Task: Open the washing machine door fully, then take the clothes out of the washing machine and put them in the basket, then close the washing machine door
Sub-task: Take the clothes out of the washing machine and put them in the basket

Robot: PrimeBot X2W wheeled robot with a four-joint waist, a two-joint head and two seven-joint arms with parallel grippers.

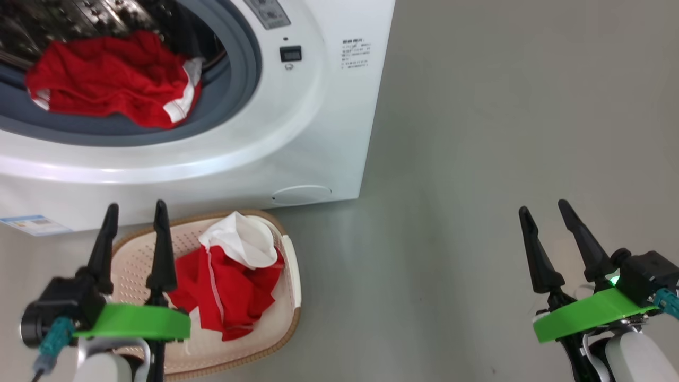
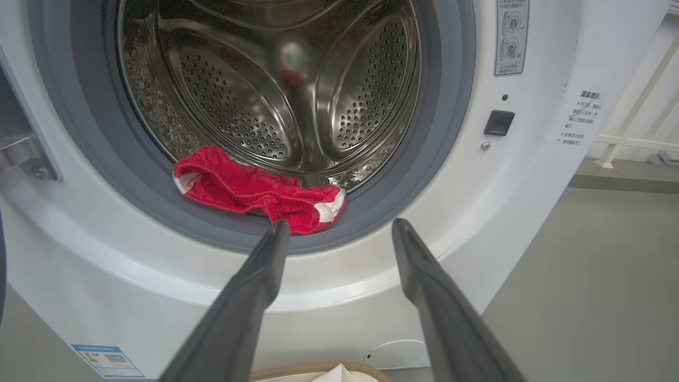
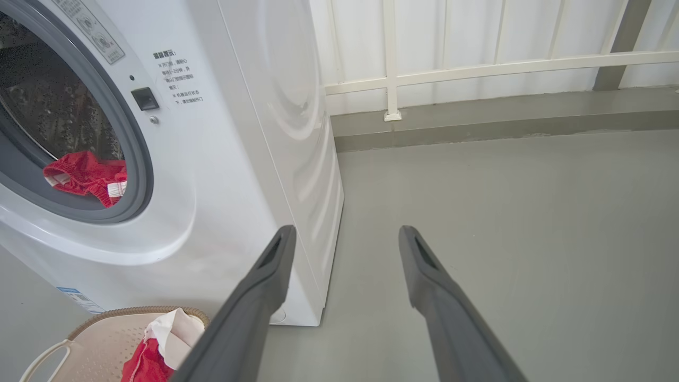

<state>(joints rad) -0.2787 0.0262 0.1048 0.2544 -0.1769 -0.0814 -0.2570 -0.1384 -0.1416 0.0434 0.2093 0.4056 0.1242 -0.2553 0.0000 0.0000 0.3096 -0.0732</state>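
The white washing machine [image 1: 318,106] stands with its mouth uncovered; the washing machine door is out of view. A red garment with white trim [image 1: 111,79] lies at the drum's front lip on the grey gasket [image 2: 254,193] [image 3: 85,178]. On the floor before the machine sits the cream basket [image 1: 292,276], holding red and white clothes [image 1: 233,276]. My left gripper [image 1: 135,212] hangs open above the basket's left half, pointing at the drum, nothing between its fingers [image 2: 265,276]. My right gripper [image 1: 543,209] is open over bare floor, right of the machine.
Grey floor [image 1: 504,132] spreads to the right of the machine. A white railing [image 3: 477,69] and a low kerb run along the back wall. A blue label [image 1: 32,224] is stuck low on the machine's front.
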